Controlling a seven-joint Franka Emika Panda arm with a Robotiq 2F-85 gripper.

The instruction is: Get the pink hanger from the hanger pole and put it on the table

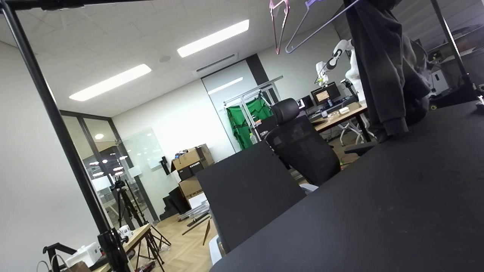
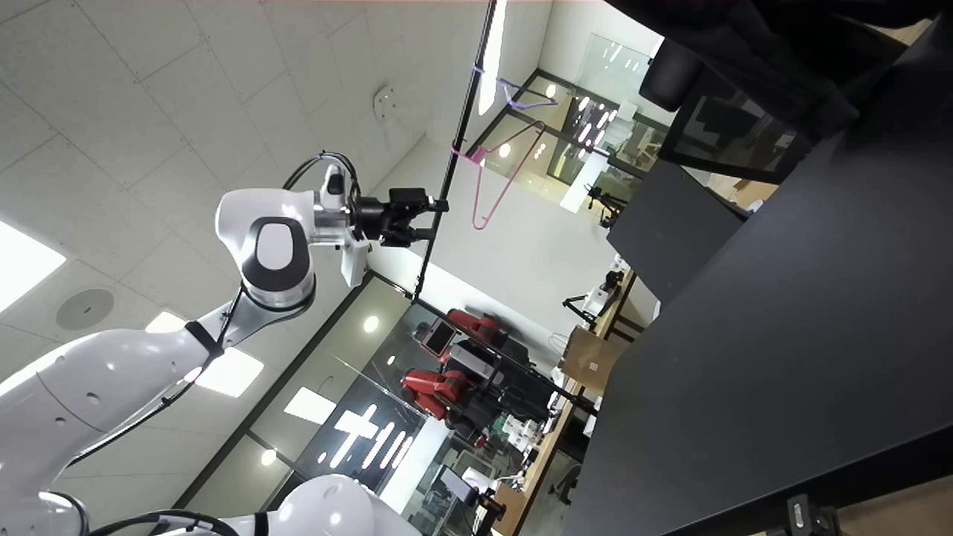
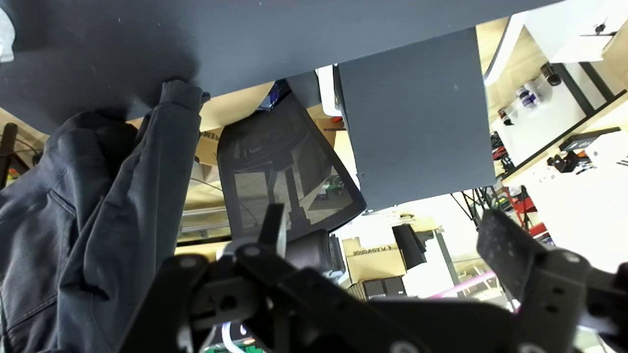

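1. One black two-fingered Robotiq gripper [image 2: 439,219], its fingers spread well apart, ends one smooth white jointed robot arm [image 2: 134,372]. In an exterior view its tips overlap one slim straight black pole [image 2: 449,175].
2. One thin bright pink triangular clothes hanger [image 2: 514,175] hangs near the gripper, apart from it in that view. Its hook sits at the pole, pointing left in the tilted frame; the base bar, its long axis, slants from upper right to lower left.
3. In an exterior view the pink hanger [image 1: 275,31] looks narrow, almost edge-on, running nearly top to bottom, its upper part cut off.
4. In the wrist view a blurred pink rod [image 3: 463,285] crosses beside one finger.
5. One thin lilac hanger [image 1: 323,27] shows near it in both exterior views.
6. One dark grey long-sleeved sweatshirt [image 3: 122,206]: its cuff overlaps the table's edge in the wrist view; touching cannot be told.
7. One large flat matte black table [image 2: 744,313], well apart from the pink hanger.
8. Beyond its edge: one black mesh office chair [image 1: 302,145], one upright flat black panel [image 1: 249,189].
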